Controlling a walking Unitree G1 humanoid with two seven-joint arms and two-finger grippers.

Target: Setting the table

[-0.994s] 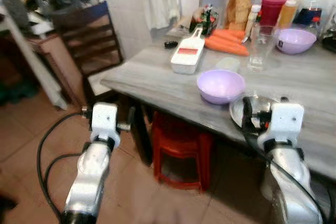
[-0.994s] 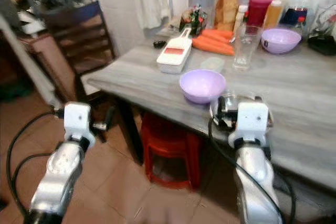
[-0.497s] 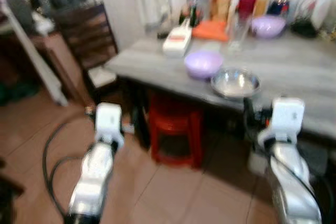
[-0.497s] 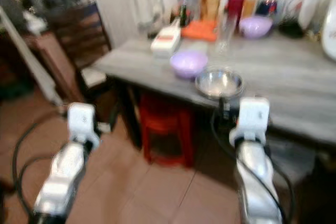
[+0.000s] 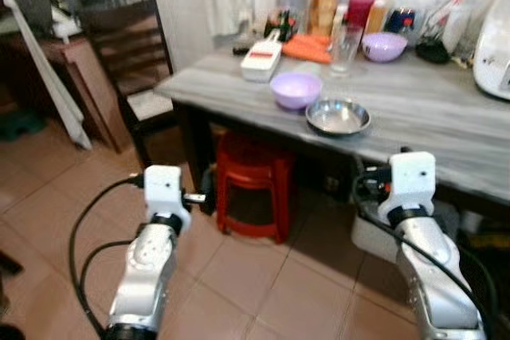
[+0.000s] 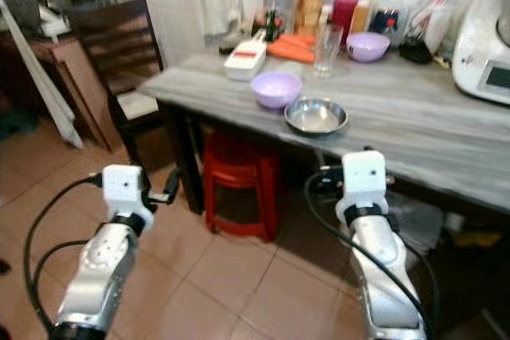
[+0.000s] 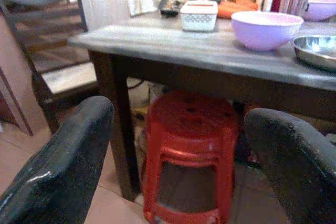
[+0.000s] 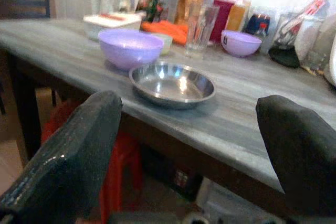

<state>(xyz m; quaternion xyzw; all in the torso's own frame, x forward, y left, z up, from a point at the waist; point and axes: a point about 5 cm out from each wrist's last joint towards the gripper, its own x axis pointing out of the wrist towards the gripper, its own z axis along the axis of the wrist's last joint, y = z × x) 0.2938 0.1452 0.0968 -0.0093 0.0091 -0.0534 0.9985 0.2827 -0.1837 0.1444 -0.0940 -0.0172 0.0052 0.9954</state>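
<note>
Both silver arms reach forward and low, the right higher than the left, the left gripper [image 7: 178, 150] and the right gripper [image 8: 189, 145] each empty with its two black fingers spread wide apart, the right slightly farther forward.

A shallow steel dish [image 5: 338, 116] sits upright near the worktop's [image 5: 446, 117] front edge, just right of a lilac bowl [image 5: 296, 89].

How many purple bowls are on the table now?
2. One purple bowl stands near the front edge, beside the steel dish. The other purple bowl is at the back, among the jars, which may hide more.
</note>
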